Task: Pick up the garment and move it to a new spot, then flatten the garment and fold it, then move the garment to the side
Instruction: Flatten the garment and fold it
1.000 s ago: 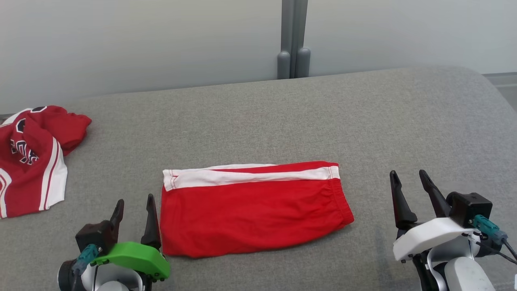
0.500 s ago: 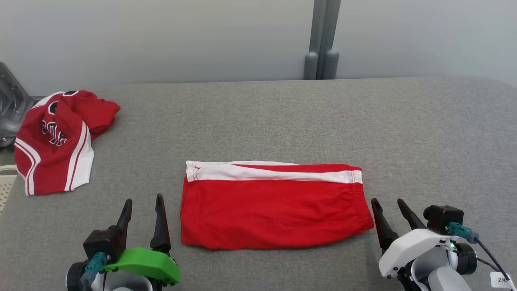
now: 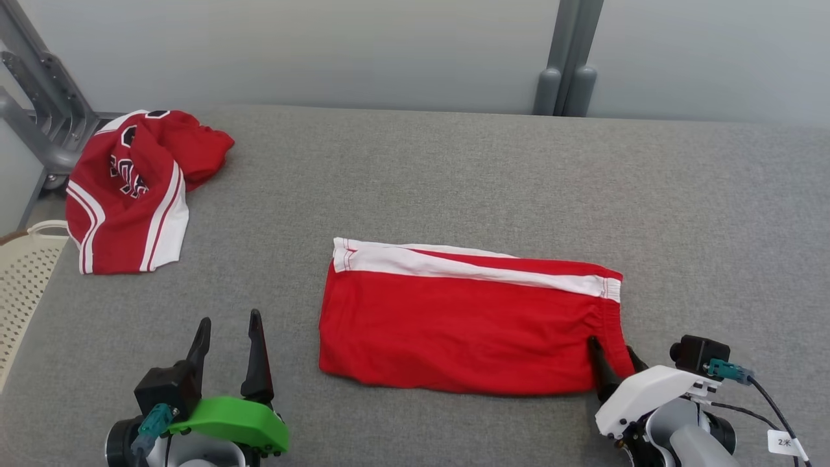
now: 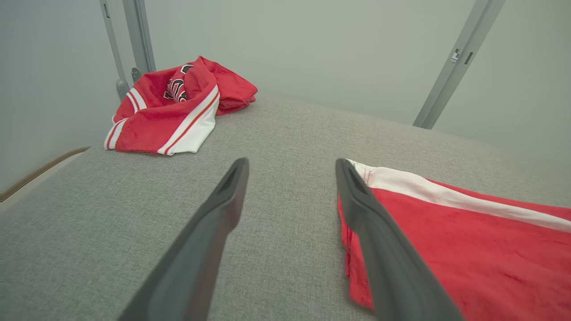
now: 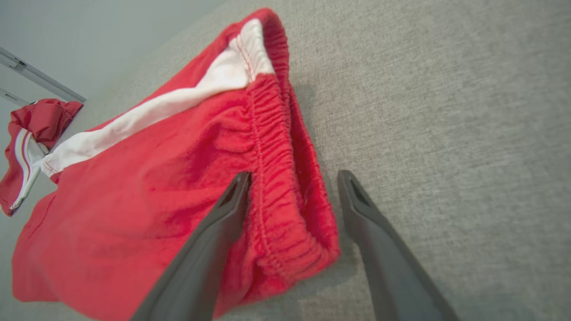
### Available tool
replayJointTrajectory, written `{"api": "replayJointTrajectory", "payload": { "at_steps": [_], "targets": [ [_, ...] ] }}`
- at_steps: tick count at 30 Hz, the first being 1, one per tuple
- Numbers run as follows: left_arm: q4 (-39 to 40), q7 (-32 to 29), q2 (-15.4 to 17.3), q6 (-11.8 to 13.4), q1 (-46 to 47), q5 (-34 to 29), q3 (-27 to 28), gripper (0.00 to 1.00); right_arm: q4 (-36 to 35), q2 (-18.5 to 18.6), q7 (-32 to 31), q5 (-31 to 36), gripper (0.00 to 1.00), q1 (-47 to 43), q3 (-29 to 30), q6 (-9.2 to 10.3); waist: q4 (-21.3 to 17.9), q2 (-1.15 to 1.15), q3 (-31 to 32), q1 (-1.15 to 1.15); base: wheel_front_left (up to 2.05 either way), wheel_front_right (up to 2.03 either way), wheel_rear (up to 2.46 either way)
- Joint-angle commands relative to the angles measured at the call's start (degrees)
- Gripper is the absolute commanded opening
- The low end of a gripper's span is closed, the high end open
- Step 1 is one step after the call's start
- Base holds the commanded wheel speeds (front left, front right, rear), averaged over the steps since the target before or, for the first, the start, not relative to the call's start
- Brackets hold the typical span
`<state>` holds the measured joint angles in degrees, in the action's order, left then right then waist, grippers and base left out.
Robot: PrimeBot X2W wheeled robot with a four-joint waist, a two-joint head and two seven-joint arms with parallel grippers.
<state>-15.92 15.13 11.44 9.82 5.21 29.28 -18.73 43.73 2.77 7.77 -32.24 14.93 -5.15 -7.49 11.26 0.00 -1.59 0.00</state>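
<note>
The garment (image 3: 467, 324), red shorts with a white side stripe, lies folded flat in the middle of the grey padded table (image 3: 454, 168). My right gripper (image 3: 611, 347) is open at its near right corner. In the right wrist view, the gripper (image 5: 294, 174) straddles the elastic waistband of the shorts (image 5: 156, 187), one finger over the cloth and one over bare table. My left gripper (image 3: 230, 318) is open and holds nothing, just left of the shorts. The left wrist view has that gripper (image 4: 292, 162) beside the left edge of the shorts (image 4: 468, 249).
A crumpled red and white jersey (image 3: 130, 188) lies at the table's far left corner, also seen as a jersey (image 4: 178, 107) ahead of my left gripper. A pale perforated basket (image 3: 23, 279) stands off the left edge. Grey metal posts (image 3: 564, 58) rise behind the table.
The head camera has turned, shifting the whole picture rightward. My right gripper has come in to the shorts' near right corner and now straddles the waistband. The left gripper stays open beside the shorts.
</note>
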Motion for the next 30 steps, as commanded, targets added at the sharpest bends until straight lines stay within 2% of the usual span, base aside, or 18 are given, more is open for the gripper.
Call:
{"api": "replayJointTrajectory", "payload": {
  "at_steps": [1, 2, 5, 7, 8, 9, 10, 16, 18, 22, 26, 30],
  "targets": [
    [-0.1, 0.0, -0.3, -0.3, 0.3, -0.4, 0.3, 1.00, 1.5, 0.2, 0.7, -1.6, 1.00, 1.2, -0.7, 0.00, 0.6, 0.00, -0.6, 0.00, 0.00, 0.00, 0.00],
    [-0.1, 0.0, -0.4, -0.3, 0.4, -0.5, 0.4, 1.00, 2.5, 0.2, 0.9, -2.5, 0.98, 1.6, -1.2, 0.00, 0.8, 0.00, -0.7, 0.00, 0.00, 0.00, 0.00],
    [-0.1, 0.0, -0.6, -0.4, 0.4, -0.9, 0.8, 1.00, 5.0, 0.2, 1.8, -4.4, 0.46, 2.8, -2.7, 0.00, 0.9, 0.00, -0.8, 0.00, 0.00, 0.00, 0.00],
    [-0.1, 0.0, -0.6, -0.4, 0.2, -1.1, 1.1, 1.00, 6.4, 0.2, 2.5, -5.2, 0.33, 3.6, -3.4, 0.00, 0.7, 0.00, -0.9, 0.00, 0.00, 0.00, 0.00],
    [-0.1, 0.0, -0.6, -0.4, 0.2, -1.3, 1.3, 1.00, 7.0, 0.2, 3.0, -5.6, 0.22, 4.1, -3.6, 0.00, 0.6, 0.00, -0.9, 0.00, 0.00, 0.00, 0.00],
    [-0.1, 0.0, -0.7, -0.5, 0.1, -1.3, 1.4, 1.00, 7.6, 0.2, 3.4, -5.8, 0.06, 4.5, -3.7, 0.01, 0.5, 0.00, -0.9, 0.00, 0.00, 0.00, 0.00],
    [-0.1, 0.0, -0.7, -0.5, 0.0, -1.4, 1.5, 1.00, 8.1, 0.2, 3.7, -6.2, 0.00, 4.8, -3.8, 0.01, 0.3, 0.00, -0.9, 0.00, 0.00, 0.00, 0.00],
    [-0.2, 0.0, -0.9, -0.8, -0.2, -1.9, 1.8, 1.00, 9.2, 0.5, 4.5, -8.0, 0.00, 6.4, -3.4, 0.01, -1.2, 0.00, -0.6, 0.00, 0.00, 0.00, 0.00],
    [-0.2, 0.0, -1.1, -0.8, -0.5, -2.1, 1.9, 1.00, 8.7, 1.7, 4.0, -8.4, 0.00, 6.6, -2.9, 0.01, -1.8, 0.00, -0.4, 0.00, 0.00, 0.00, 0.00],
    [0.0, 0.0, -1.5, -0.9, -0.8, -2.4, 1.7, 1.00, 7.0, 5.6, 2.6, -9.0, 0.00, 6.3, -1.8, 0.01, -3.1, 0.00, 0.0, 0.00, 0.00, 0.00, 0.00],
    [0.0, 0.0, -1.6, -1.1, -1.0, -2.5, 1.6, 1.00, 5.7, 11.2, 1.5, -8.8, 0.00, 5.7, 0.8, 0.01, -4.3, 0.00, 0.4, 0.00, 0.00, 0.00, 0.00],
    [-0.1, 0.0, -1.7, -1.1, -1.2, -2.6, 1.5, 1.00, 5.2, 14.0, 0.9, -8.0, 0.00, 5.5, 2.8, 0.00, -5.0, 0.00, 0.7, 0.00, 0.00, 0.00, 0.00]
  ]
}}
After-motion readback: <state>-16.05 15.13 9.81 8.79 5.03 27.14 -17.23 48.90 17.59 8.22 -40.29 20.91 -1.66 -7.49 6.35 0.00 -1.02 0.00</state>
